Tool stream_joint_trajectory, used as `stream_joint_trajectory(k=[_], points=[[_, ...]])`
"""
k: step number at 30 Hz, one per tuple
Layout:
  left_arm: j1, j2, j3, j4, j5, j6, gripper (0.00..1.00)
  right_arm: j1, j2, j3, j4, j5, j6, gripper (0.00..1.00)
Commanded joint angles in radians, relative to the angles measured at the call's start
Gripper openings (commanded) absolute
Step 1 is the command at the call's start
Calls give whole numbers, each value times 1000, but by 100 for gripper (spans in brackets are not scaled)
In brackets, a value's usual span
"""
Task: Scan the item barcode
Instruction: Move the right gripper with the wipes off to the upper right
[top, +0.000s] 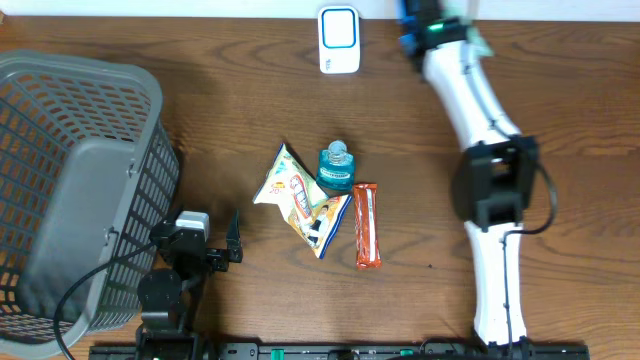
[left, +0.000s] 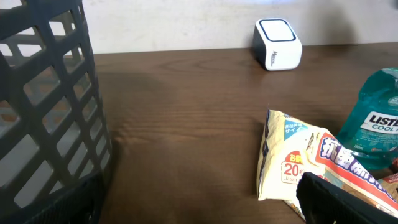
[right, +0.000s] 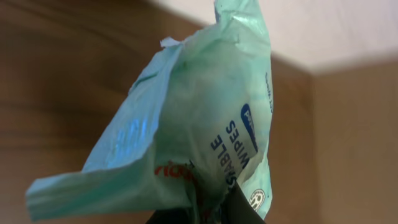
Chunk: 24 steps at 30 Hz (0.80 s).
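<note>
- Right claw (right: 214, 208) pressed together on the lower edge of a pale green wipes packet (right: 199, 118), held just right of the scanner (top: 339, 39) at the far edge of the desk (top: 200, 100).
- Nearer than the scanner: mouthwash bottle (top: 337, 168), snack packet (top: 296, 197) touching it, and an orange bar (top: 367, 226) just beside them.
- Grey basket (top: 70, 180) well left of the scanner; nothing stands between scanner and wipes packet.
- Left claw (top: 208, 235) spread wide and holding nothing, beside the basket, well apart from the scanner.
- Right claw's fingers cut off at the frame bottom; from overhead the wipes packet is mostly hidden by the arm. Barcode: cannot tell.
- Readable: "WIPES" and part-word "SABLE" on the wipes packet; "LISTER", "COOL" on the bottle; "20", "Japan" on the snack packet.
</note>
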Motion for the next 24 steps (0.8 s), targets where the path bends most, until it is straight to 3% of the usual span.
stream_joint_trajectory(k=[1, 11, 22, 24], points=[[2, -3, -28, -12, -2, -4, 98, -187, -41, 8, -26, 116, 73, 1], [2, -3, -28, -12, -2, -4, 98, -540, -40, -26, -38, 13, 109, 1], [2, -3, -28, -12, -2, -4, 98, -730, -40, -26, -103, -45, 265, 6], [2, -3, -28, -12, -2, -4, 98, -763, -40, -26, -122, -86, 291, 13]])
